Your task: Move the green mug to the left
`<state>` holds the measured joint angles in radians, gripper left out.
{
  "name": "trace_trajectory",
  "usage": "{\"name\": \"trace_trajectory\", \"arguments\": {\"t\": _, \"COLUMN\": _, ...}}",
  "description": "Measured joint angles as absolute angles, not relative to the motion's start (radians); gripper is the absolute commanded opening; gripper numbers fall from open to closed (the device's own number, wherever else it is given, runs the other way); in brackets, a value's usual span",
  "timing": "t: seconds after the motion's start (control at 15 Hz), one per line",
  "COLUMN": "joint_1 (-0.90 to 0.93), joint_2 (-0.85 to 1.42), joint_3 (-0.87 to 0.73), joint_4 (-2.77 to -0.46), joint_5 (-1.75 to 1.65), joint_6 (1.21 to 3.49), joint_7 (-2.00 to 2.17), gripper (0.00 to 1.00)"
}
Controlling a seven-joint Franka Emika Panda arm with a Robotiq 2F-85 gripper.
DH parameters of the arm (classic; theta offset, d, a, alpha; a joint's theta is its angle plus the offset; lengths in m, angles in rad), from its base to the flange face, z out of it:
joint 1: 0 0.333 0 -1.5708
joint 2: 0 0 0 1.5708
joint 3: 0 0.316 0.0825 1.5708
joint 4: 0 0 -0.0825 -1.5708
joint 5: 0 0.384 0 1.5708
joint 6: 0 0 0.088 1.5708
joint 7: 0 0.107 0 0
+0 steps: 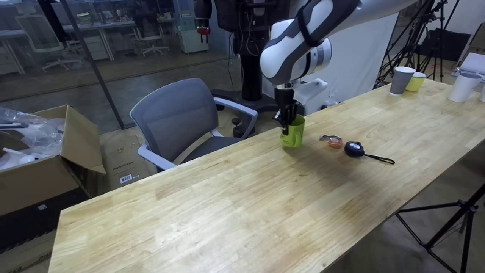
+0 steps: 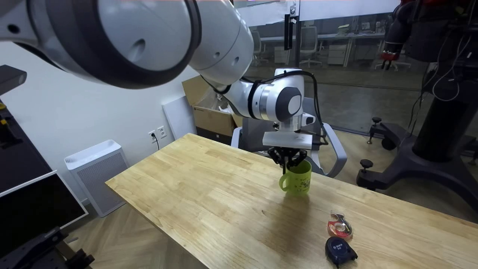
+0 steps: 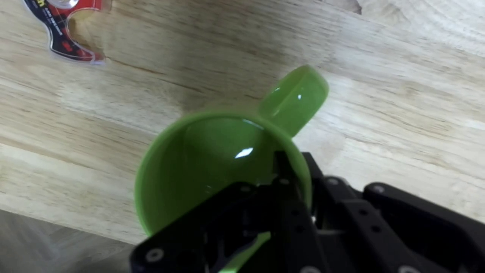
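The bright lime-green mug (image 1: 298, 132) is upright near the table's edge on the chair side. It also shows in an exterior view (image 2: 300, 181), with its handle toward the table's middle. In the wrist view I look down into the mug (image 3: 212, 151). My gripper (image 3: 294, 161) is shut on the mug's wall, one finger inside the rim and one outside, a little away from the handle. The gripper points down in both exterior views (image 1: 286, 128) (image 2: 286, 170). The mug's base is at or just above the tabletop; I cannot tell which.
A red tape dispenser (image 1: 335, 142) and a dark tape measure (image 1: 354, 149) lie beside the mug on the wooden table (image 1: 227, 212). A grey cup (image 1: 401, 80), a yellow-green cup (image 1: 416, 82) and a white cup (image 1: 463, 89) stand at the far end. A chair (image 1: 178, 110) touches the table's side.
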<state>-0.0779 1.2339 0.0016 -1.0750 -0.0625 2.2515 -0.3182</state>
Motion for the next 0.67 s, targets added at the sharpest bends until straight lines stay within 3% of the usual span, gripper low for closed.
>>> {"name": "trace_trajectory", "arguments": {"t": 0.67, "joint_1": 0.050, "joint_2": 1.226, "joint_3": 0.020, "joint_4": -1.089, "joint_5": -0.061, "joint_6": 2.249, "joint_7": -0.325, "gripper": 0.03}}
